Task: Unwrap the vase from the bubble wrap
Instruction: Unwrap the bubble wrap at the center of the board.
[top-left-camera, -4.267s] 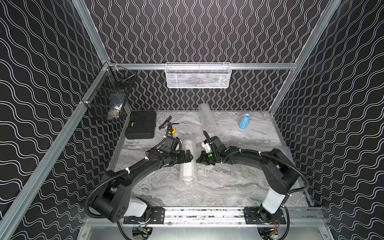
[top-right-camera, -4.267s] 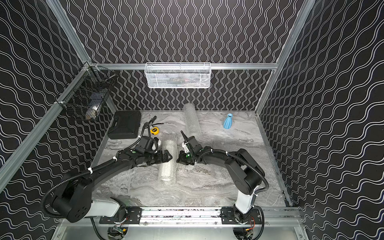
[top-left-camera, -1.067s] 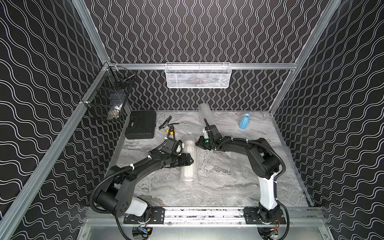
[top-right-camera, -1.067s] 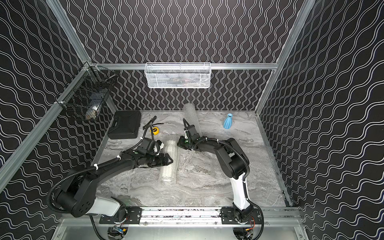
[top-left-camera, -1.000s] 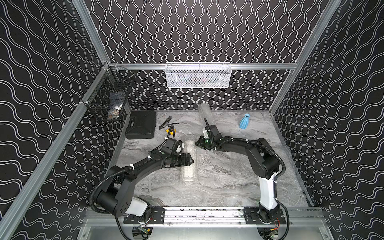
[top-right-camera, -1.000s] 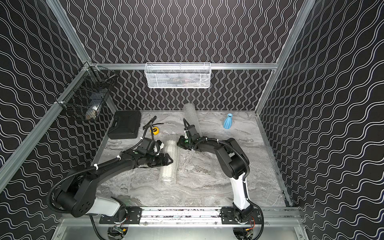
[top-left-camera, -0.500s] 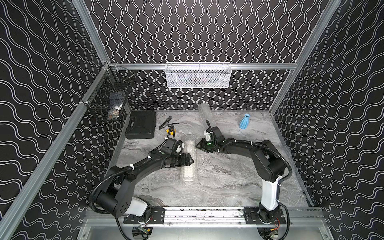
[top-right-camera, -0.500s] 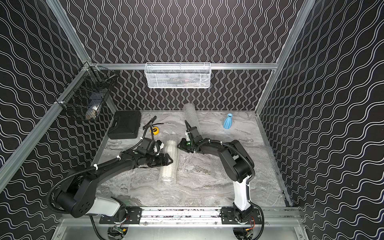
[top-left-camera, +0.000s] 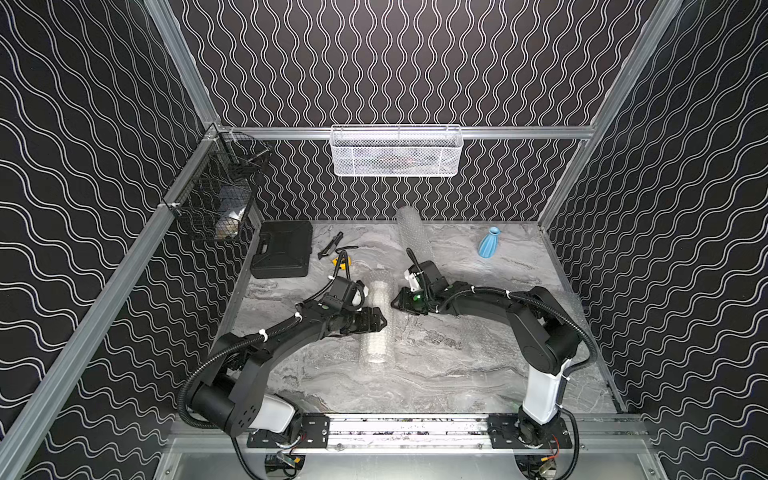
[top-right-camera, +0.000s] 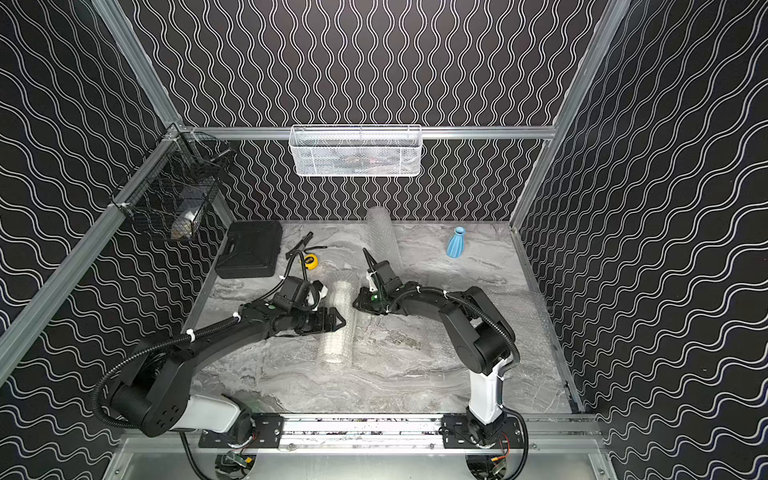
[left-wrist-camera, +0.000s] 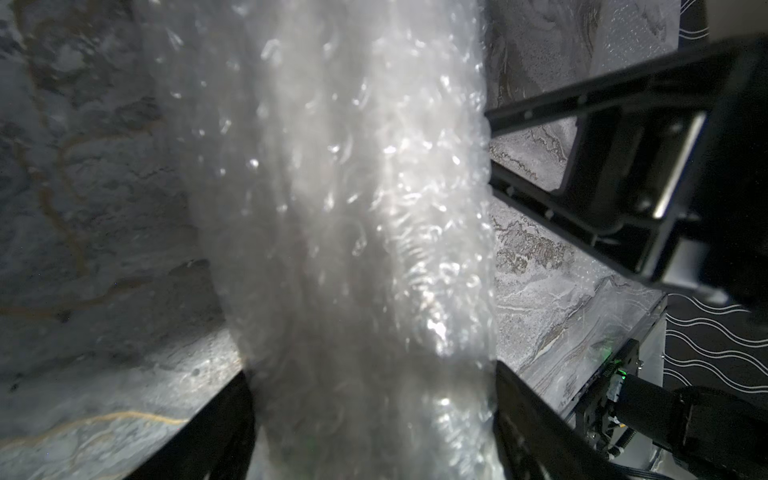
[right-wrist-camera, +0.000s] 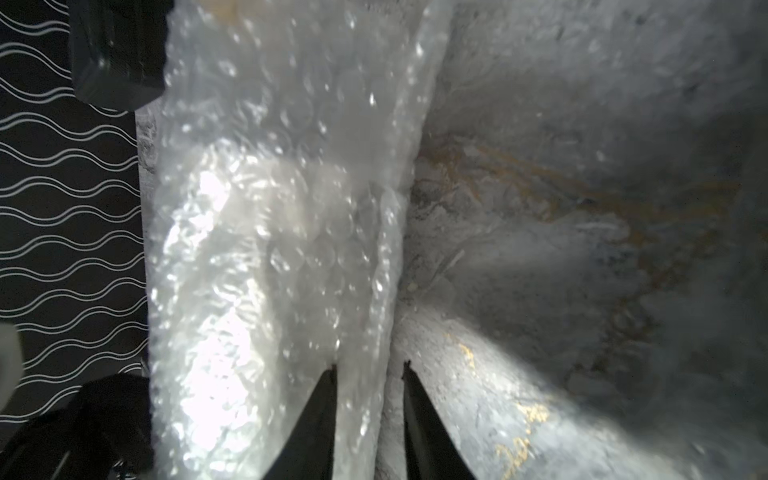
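Though tighter before, right tool now ajar astride bubble wrap edge.

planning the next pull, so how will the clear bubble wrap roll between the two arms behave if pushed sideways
The clear bubble wrap roll lies on its side as a round tube, so it would probably roll if nudged. Its crinkled skin looks soft, likely squashing under the jaws. The loose edge seems thin and floppy.
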